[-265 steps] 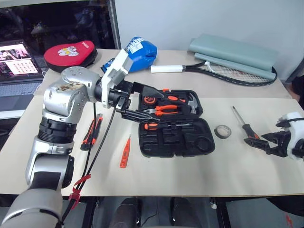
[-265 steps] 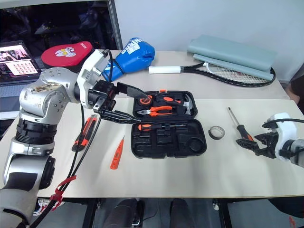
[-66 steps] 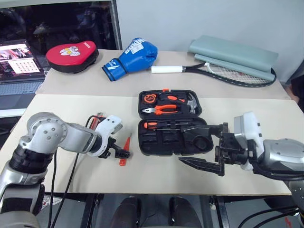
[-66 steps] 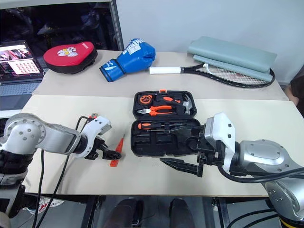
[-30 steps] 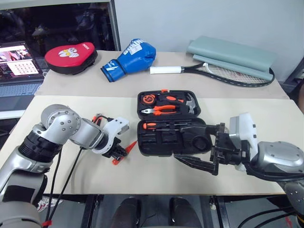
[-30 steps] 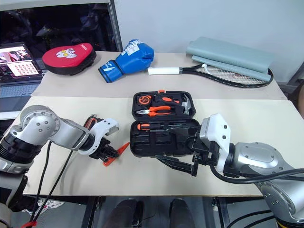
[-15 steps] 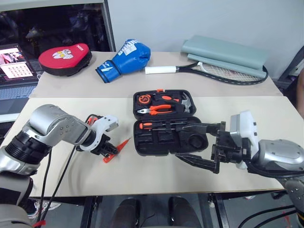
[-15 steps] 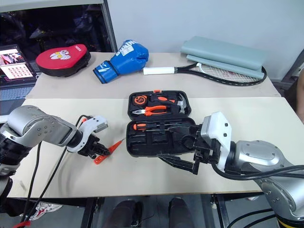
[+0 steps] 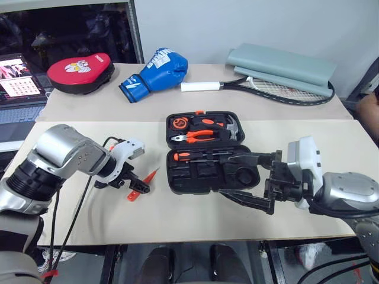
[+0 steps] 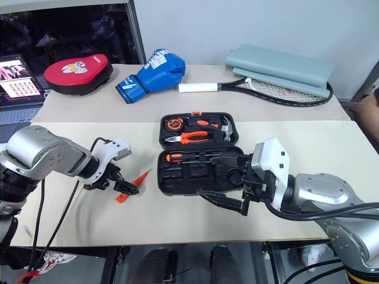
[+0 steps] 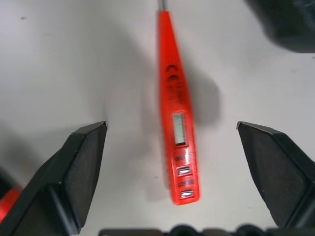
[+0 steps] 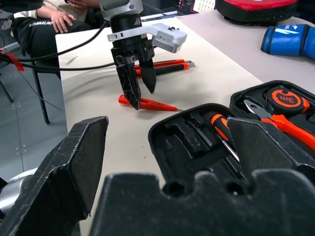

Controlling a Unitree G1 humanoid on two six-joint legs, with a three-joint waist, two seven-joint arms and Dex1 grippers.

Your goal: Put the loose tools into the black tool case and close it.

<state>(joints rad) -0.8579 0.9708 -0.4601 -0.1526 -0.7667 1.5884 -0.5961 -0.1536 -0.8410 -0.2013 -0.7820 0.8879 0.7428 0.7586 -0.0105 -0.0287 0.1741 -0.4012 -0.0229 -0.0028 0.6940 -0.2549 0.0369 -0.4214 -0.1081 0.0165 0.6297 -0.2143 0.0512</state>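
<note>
I find my left gripper [image 11: 172,167] spread wide, straddling the red tester pen [image 11: 176,132] flat on the table beside the open black tool case [image 9: 213,171]. My right gripper [image 9: 251,177] hovers wide, empty, over the case's front half.

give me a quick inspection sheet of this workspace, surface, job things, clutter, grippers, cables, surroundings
surface: beige table, two boards butted together.
job's things: black tool case open, with pliers, hammer and two screwdrivers in it; red tester pen flat on the table beside the case; utility knife lying further out.
clutter: blue boxing glove, red punch pad, tennis racket and grey folded mat along the far edge.
grippers: left gripper open, straddling the pen without touching it; right gripper open, by the case's near right corner.
cables: black cable hanging from the left arm.
surroundings: laptop at far left; seated person.
</note>
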